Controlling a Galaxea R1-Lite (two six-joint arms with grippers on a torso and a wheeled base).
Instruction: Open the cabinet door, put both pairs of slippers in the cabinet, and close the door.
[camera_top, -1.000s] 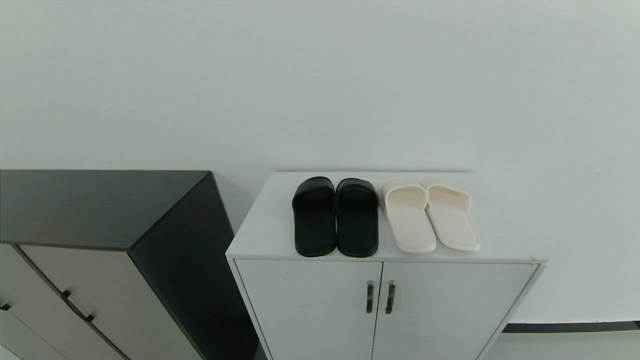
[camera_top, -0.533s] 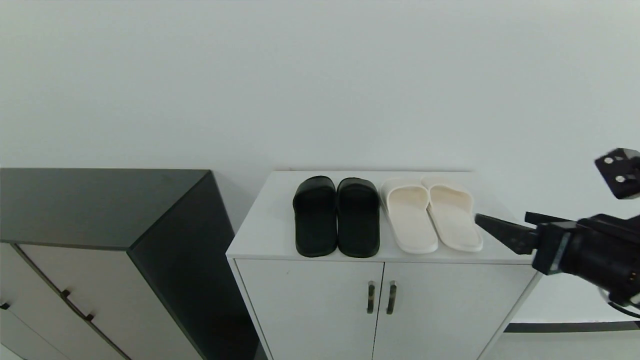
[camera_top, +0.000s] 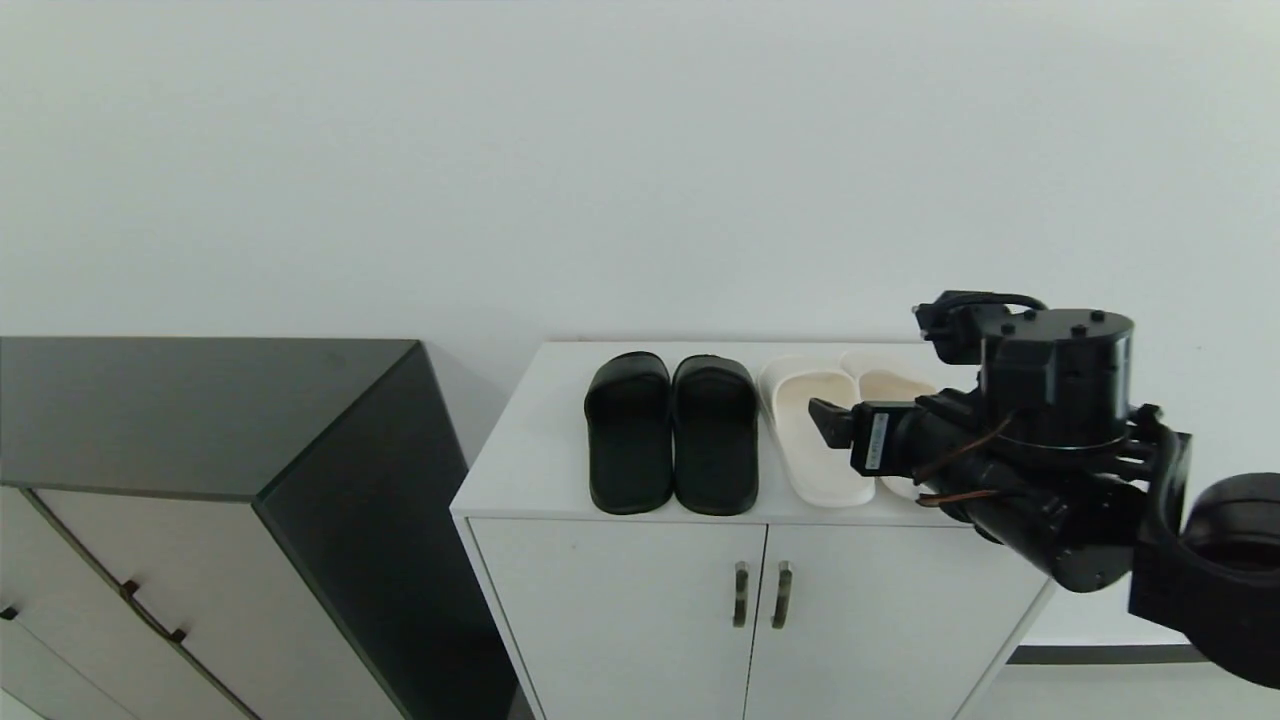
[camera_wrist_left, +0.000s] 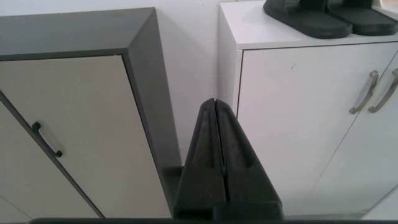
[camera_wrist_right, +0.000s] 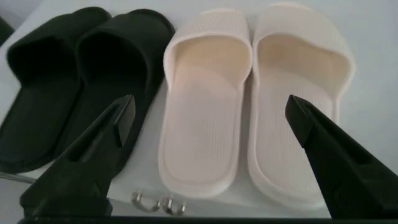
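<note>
A pair of black slippers (camera_top: 670, 435) and a pair of white slippers (camera_top: 820, 440) lie side by side on top of a white cabinet (camera_top: 530, 470). Its two doors are shut, and their handles (camera_top: 760, 593) meet at the middle. My right gripper (camera_top: 828, 422) hangs just above the front of the white slippers (camera_wrist_right: 249, 106). In the right wrist view this gripper (camera_wrist_right: 208, 118) is open wide, spanning both white slippers, with the black slippers (camera_wrist_right: 74, 81) beside them. My left gripper (camera_wrist_left: 215, 107) is shut and empty, low in front of the cabinet's left door (camera_wrist_left: 292, 124).
A dark cabinet (camera_top: 200, 420) with pale drawer fronts stands close to the left of the white one, with a narrow gap between them. A plain white wall rises right behind both. The right arm's bulk covers the white cabinet's right corner.
My right arm has come in from the right and swung left and slightly down, from the right edge of the picture to above the white slippers. Slippers and doors have not moved.
</note>
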